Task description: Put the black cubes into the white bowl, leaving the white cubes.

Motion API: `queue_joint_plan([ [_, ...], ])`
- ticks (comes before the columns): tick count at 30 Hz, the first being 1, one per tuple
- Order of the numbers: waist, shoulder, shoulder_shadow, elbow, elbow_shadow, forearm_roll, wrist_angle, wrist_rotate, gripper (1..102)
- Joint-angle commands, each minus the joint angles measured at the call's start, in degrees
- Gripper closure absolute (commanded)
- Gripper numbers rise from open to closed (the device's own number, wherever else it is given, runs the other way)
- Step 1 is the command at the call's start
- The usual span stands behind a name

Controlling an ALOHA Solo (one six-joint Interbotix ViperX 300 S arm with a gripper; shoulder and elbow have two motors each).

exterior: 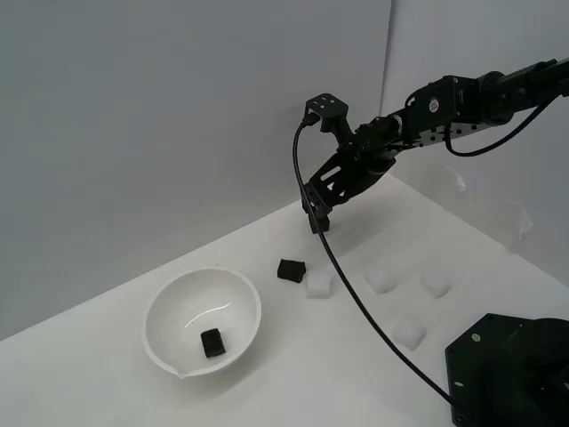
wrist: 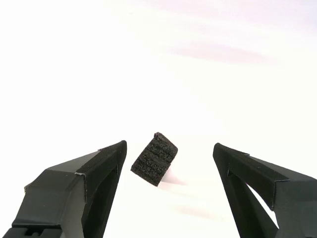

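Note:
The white bowl (exterior: pixel 204 322) stands on the table at the exterior view's left, with one black cube (exterior: pixel 211 342) inside it. A second black cube (exterior: pixel 290 269) lies tilted on the table, right of the bowl and touching a white cube (exterior: pixel 318 284). Three more white cubes (exterior: pixel 380 279) (exterior: pixel 436 282) (exterior: pixel 408 332) lie further right. My gripper (exterior: pixel 316 218) hangs in the air above and a little behind the second black cube. In the wrist view the gripper (wrist: pixel 169 145) is open and empty, with a black cube (wrist: pixel 154 158) lying beyond its fingers (wrist: pixel 99 168). This is a third black cube, on the table just below the gripper.
The arm's black base (exterior: pixel 511 374) fills the exterior view's lower right corner. A black cable (exterior: pixel 356 294) hangs from the wrist across the table between the white cubes. Grey walls close off the table at the back and on the right.

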Motion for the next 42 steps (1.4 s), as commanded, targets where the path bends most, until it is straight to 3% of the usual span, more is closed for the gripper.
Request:
queue_joint_plan([
  [1, 0.09, 1.23, 1.49, 0.35, 0.09, -1.41, -0.7, 0.88, 3],
  [25, -1.58, -5.36, -5.1, 0.26, 0.0, -2.2, -1.85, 0.88, 3],
  [31, -1.49, -6.42, -6.06, 0.18, -0.09, -2.29, -2.72, 0.88, 7],
  [33, -1.58, -6.42, -5.98, 0.18, -0.18, -2.2, -2.72, 0.88, 20],
  [37, -1.49, -5.89, -5.45, 0.7, 0.26, -2.2, -2.64, 0.79, 79],
  [42, -1.58, -5.01, -4.66, 0.97, 0.7, -2.2, -2.2, 0.79, 100],
])
